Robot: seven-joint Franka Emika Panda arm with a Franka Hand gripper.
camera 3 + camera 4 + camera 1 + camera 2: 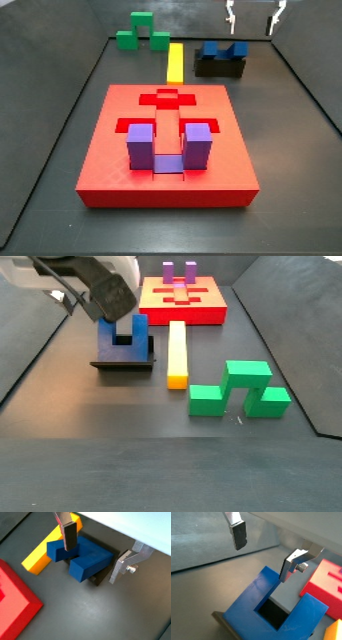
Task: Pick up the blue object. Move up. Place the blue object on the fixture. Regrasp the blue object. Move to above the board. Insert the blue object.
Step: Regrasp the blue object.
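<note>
The dark blue U-shaped blue object (223, 48) rests on the black fixture (218, 66) at the far side of the floor, prongs up. My gripper (253, 30) hangs open just above it, with nothing between its fingers. In both wrist views the blue object (83, 558) (261, 604) lies below the spread fingers (69, 537), and the gripper (262, 562) touches nothing. In a side view the gripper (107, 311) partly hides the blue object (134, 328) on the fixture (120, 361). The red board (134, 170) lies nearer, away from the gripper.
A purple U-shaped block (170, 145) sits in a recess of the board. A yellow bar (175, 62) lies on the floor between the board and the back, beside the fixture. Green blocks (140, 35) stand at the far left. Dark walls enclose the floor.
</note>
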